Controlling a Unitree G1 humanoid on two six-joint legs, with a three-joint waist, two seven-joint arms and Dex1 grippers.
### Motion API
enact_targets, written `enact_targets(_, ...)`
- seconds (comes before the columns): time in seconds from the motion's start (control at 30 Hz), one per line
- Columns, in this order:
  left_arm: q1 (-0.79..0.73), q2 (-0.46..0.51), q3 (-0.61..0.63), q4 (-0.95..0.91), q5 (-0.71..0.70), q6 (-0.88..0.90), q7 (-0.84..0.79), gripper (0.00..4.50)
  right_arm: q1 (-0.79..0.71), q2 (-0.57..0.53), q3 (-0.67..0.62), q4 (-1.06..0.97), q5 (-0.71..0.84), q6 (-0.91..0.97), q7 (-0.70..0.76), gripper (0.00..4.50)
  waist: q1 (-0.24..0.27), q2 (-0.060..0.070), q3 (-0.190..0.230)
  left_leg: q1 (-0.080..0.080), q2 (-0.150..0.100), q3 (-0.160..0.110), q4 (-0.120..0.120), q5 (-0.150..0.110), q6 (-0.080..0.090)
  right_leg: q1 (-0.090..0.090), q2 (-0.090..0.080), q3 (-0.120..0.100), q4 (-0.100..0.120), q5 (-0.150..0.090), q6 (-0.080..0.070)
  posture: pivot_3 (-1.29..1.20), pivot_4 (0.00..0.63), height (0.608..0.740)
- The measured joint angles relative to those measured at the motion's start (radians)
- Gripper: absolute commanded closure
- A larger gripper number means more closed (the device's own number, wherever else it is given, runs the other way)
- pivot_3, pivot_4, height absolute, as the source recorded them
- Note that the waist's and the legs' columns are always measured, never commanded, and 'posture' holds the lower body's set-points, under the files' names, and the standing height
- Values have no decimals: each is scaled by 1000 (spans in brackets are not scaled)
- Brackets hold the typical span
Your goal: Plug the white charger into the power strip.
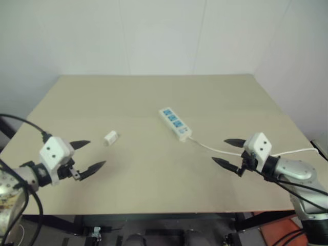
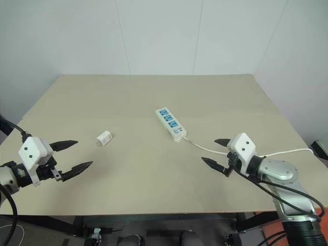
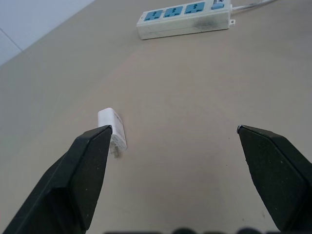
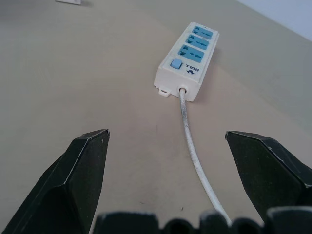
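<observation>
nothing of the job is done yet, as far as i can judge. the charger point(image 1: 110, 137) lies loose on the table point(image 1: 154, 179), left of centre, on its side and not in any socket. the strip point(image 1: 175, 124) sits well apart from it, to the right and a little farther off, lying at a slant with its three blue sockets all bare and its cord point(image 1: 215, 149) running off toward the near right

my left gripper point(image 1: 88, 155) hovers above the near left of the table with its jaws spread wide and nothing between them; the charger is near, just beyond and a bit right of my tips. my right gripper point(image 1: 229, 151) hangs over the near right, jaws wide too and holding nothing, with the cord passing close by and the strip's switch end ahead of it

so all of it is left: close on the charger, lift it, turn its prongs down, carry it over to a free socket and press it home, perhaps steadying the strip with my right
</observation>
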Motion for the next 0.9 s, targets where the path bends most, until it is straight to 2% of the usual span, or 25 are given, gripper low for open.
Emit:
enact_targets(0.37,0,10,0,0,0,1,-6,0,-1,12,6,1,-16,0,-8,18,0,0,0,0,0,0,0,0,0,0,0,0,0,0,0,0,150,740)
enact_targets(0.5,-7,10,-5,0,0,2,-5,0,-44,67,50,31,-38,1,-46,18,-4,0,0,0,0,0,0,0,0,-1,0,0,0,0,0,0,150,740)
enact_targets(0.7,-50,11,-38,6,0,1,-6,0,-263,217,189,231,-151,44,-160,18,-7,0,0,-1,0,0,-1,0,0,-4,1,1,1,1,-1,0,150,740)
enact_targets(0.8,-63,11,-51,11,1,0,-6,0,-356,275,237,334,-203,70,-208,18,-7,0,0,-6,0,0,-1,0,0,-9,1,2,2,5,-8,0,150,740)
enact_targets(0.9,-70,11,-56,20,1,0,-5,0,-456,324,276,473,-261,123,-265,589,-6,0,0,-7,0,0,-1,0,0,-10,1,2,3,5,-8,0,150,740)
